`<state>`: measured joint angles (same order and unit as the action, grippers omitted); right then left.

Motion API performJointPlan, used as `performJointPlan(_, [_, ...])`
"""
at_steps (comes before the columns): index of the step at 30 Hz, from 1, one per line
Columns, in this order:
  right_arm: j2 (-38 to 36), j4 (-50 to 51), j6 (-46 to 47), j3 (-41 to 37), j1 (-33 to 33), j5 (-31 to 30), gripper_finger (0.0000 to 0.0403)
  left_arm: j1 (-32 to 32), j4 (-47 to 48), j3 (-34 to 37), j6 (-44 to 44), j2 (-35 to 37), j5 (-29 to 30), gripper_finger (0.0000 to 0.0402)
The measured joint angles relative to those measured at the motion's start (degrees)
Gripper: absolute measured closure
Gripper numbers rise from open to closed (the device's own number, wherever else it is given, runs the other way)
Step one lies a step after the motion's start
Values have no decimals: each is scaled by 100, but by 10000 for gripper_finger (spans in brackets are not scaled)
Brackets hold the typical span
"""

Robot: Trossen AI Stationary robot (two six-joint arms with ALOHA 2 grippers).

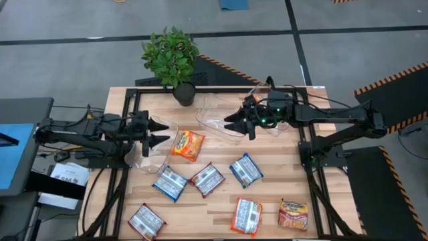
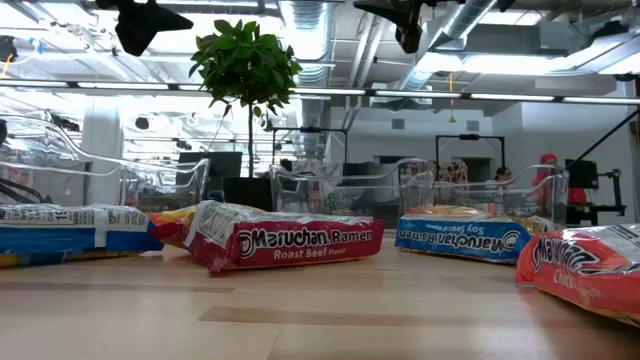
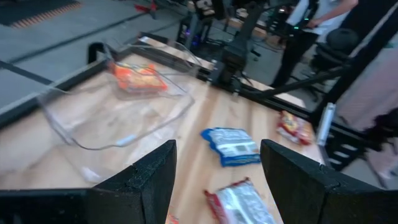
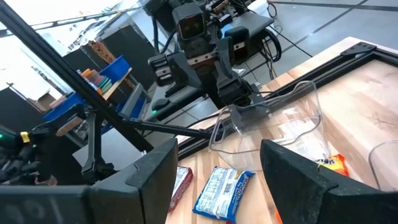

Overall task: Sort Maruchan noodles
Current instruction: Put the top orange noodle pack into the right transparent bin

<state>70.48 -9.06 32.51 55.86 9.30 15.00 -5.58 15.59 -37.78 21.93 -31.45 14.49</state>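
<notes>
While both grippers, left gripper [image 1: 162, 132]; right gripper [image 1: 229, 123], hover spread and empty, Maruchan noodles [image 1: 188, 145] lie scattered, long axes mixed

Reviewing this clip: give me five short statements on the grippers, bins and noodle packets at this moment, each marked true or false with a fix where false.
1. The left gripper is open and holds nothing. True.
2. The right gripper grips a blue packet. False: it is open and empty.
3. An orange packet lies beside the left clear bin. True.
4. The potted plant stands at the table's near edge. False: it stands at the far edge.
5. All packets are already in bins. False: several lie on the table.
</notes>
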Motion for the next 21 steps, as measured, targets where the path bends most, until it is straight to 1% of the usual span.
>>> performJointPlan(4, [0, 0, 0, 0, 4, -9, 147, 0, 0, 0, 32, 1, -71, 184])
performJointPlan(10, [0, 4, 0, 0, 4, -9, 147, 0, -2, 1, -373, 1, -69, 184])
performJointPlan(21, [0, 7, -2, 0, 15, -9, 147, 0, 0, 2, -184, -1, 7, 184])
